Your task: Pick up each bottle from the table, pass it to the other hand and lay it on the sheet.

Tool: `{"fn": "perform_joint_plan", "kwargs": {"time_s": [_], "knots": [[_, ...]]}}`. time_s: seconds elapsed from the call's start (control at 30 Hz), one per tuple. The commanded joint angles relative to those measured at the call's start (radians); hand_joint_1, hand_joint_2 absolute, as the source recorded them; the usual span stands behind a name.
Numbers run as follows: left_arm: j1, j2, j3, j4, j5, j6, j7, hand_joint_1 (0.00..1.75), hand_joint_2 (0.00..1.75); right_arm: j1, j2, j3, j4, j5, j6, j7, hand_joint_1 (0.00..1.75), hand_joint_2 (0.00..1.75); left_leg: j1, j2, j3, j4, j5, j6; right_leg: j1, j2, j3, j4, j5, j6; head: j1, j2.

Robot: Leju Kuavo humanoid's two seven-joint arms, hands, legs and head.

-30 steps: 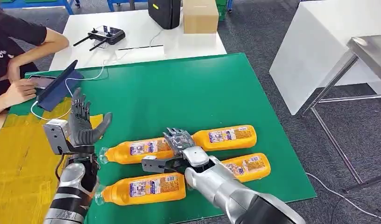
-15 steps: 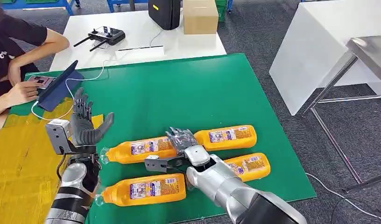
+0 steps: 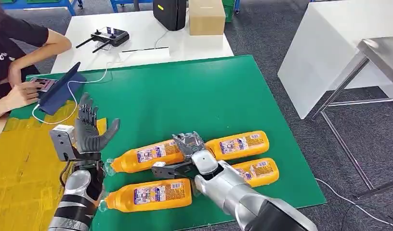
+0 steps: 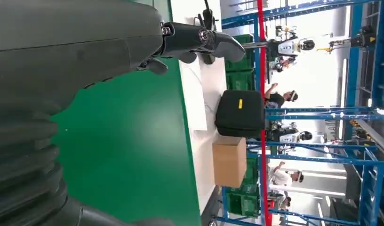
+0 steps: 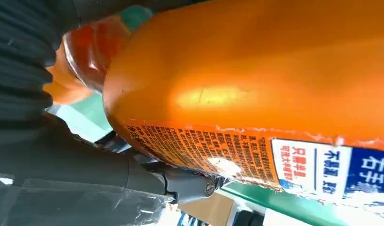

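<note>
Over the green surface (image 3: 204, 91), four orange bottles lie on their sides in two rows, caps toward the yellow sheet (image 3: 19, 173). Taking the sheet as the landmark: the far-row bottle nearer the sheet (image 3: 144, 155) points its cap at the left robot hand (image 3: 88, 129), and the far-row bottle farther from the sheet (image 3: 238, 144) lies beyond it, tilted a touch. The right robot hand (image 3: 187, 149) sits right at the join between those two, fingers draped over the top and the wrist camera's bracket stretched out low toward the sheet. From the right wrist, orange plastic and a printed label press up close against the right robot hand (image 5: 133, 174), thumb tucked under the bottle's curve. It is wrapped on a far-row bottle; whether the bottle is off the surface I cannot tell.

The left robot hand stands upright at the sheet's edge, palm facing the bottles, fingers spread and holding nothing. Its wrist camera looks past a dark thumb (image 4: 199, 40) across the green surface.

The near-row bottle closer to the sheet (image 3: 149, 194) lies just beside the left forearm; the near-row bottle farther off (image 3: 257, 171) is partly hidden by the right arm.

Beyond the sheet a person (image 3: 16, 57) leans on the surface beside a propped tablet (image 3: 59, 89). On the white table behind sit a controller (image 3: 108, 34), a black case (image 3: 169, 13) and a cardboard box (image 3: 206, 17).
</note>
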Motion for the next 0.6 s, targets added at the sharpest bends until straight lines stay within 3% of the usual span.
{"fn": "perform_joint_plan", "kwargs": {"time_s": [0.03, 0.33, 0.6], "knots": [[-0.010, -0.007, -0.007, 0.017, 0.003, 0.000, 0.002, 0.00, 1.75, -0.001, -0.033, 0.050, 0.042, 0.056, -0.044, 0.005, 1.71, 1.75, 0.001, -0.004, 0.002, -0.001, 0.000, -0.001, 0.001, -0.001, 0.003, -0.001, -0.001, 0.000, 0.000, 0.000], [-0.005, -0.003, -0.006, 0.009, 0.005, 0.000, 0.002, 0.00, 1.75, -0.002, -0.036, 0.047, 0.034, 0.136, -0.119, 0.022, 1.75, 1.75, 0.003, -0.006, 0.002, 0.001, -0.001, -0.002, 0.002, 0.000, 0.004, 0.000, -0.002, -0.001, 0.000, 0.000], [0.033, 0.004, 0.012, -0.037, 0.005, 0.009, 0.001, 0.00, 1.75, -0.014, -0.067, -0.096, -0.033, 0.167, -0.409, 0.012, 1.75, 1.75, 0.002, -0.004, 0.000, 0.001, -0.001, -0.001, 0.001, 0.000, 0.001, 0.000, -0.001, 0.000, 0.000, 0.000]]}}
